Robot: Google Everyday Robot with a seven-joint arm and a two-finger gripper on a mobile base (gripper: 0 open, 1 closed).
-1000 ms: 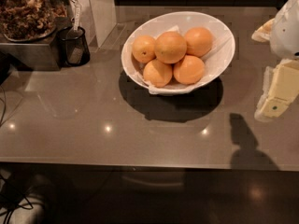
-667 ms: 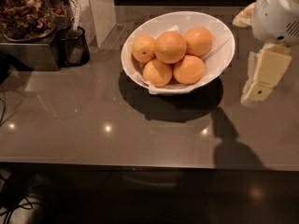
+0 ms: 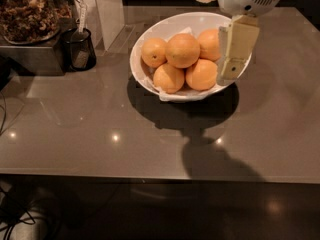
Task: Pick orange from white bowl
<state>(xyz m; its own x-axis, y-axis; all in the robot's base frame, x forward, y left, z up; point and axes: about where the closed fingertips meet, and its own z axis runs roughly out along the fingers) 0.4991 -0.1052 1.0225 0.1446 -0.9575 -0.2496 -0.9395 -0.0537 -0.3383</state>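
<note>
The white bowl (image 3: 150,76) stands on the grey counter at centre, lined with white paper. It holds five oranges. The largest orange (image 3: 183,50) sits on top in the middle, plain and smooth. A smaller orange (image 3: 153,52) with a dark stem dot lies to its left, two more lie in front, and one at the back right is partly hidden. My gripper (image 3: 234,51) hangs from the upper right over the bowl's right rim, just right of the oranges and touching none. It holds nothing.
A small dark cup (image 3: 78,49) with a utensil stands at left, next to a metal tray of brown dried material (image 3: 27,14). A white upright panel (image 3: 107,9) is behind the bowl's left. The counter's front edge (image 3: 150,176) runs along the bottom.
My gripper has moved left from the counter's right side to over the bowl's right rim. The bowl and oranges have not moved.
</note>
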